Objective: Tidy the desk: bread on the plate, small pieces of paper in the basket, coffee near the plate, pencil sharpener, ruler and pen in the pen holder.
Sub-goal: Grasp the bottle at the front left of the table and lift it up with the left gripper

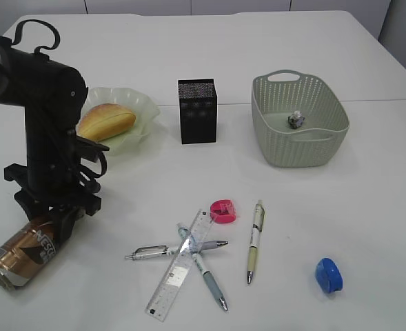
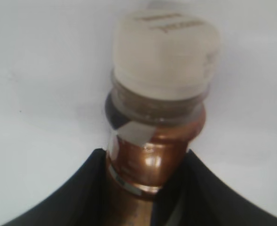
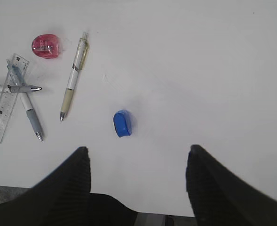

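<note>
Left hand (image 2: pixel 145 188): matte black fingers flank the glossy bronze coffee (image 2: pixel 152 141) neck (grip uncertain). Right hand (image 3: pixel 137 181) apart above smooth white desk (image 3: pixel 213 70).

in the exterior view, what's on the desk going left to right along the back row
plate with the bread on it → pen holder → basket with one small piece of paper inside

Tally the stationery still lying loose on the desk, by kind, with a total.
Pens: 3, two crossed under the ruler and one apart
Rulers: 1
Pencil sharpeners: 2, pink and blue
Total: 6
</note>
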You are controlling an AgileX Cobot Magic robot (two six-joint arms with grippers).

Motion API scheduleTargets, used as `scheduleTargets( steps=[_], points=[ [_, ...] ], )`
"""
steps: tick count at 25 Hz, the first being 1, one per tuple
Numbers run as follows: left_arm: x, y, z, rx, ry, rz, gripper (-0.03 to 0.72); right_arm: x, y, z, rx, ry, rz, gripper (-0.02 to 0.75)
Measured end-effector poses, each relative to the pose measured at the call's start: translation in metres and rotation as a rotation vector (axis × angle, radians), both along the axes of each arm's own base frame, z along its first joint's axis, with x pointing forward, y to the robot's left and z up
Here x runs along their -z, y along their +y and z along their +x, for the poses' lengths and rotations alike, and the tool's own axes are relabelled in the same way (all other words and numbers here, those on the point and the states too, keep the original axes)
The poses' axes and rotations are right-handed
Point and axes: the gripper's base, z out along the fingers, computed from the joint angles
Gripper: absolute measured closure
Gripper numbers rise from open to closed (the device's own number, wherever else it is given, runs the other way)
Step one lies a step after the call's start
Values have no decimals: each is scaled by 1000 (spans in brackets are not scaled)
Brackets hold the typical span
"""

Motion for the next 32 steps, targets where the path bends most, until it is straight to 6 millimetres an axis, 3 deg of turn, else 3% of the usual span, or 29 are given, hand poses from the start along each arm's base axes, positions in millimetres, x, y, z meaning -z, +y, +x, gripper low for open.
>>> scheduleTargets(
  steps=[11, 19, 28, 32],
  points=[
    [-7, -3, -3, -22, -8, -38, 371, 0, 0, 0, 0, 0, 0, 236],
    [-42, 8, -38, -34, -62, -87, 371, 0, 0, 0, 0, 0, 0, 236],
    [-122, 22, -82, -25, -504, -305, 371, 0, 0, 0, 0, 0, 0, 237],
    [-135, 29, -100, 12, -732, -380, 371, 0, 0, 0, 0, 0, 0, 237]
  ],
)
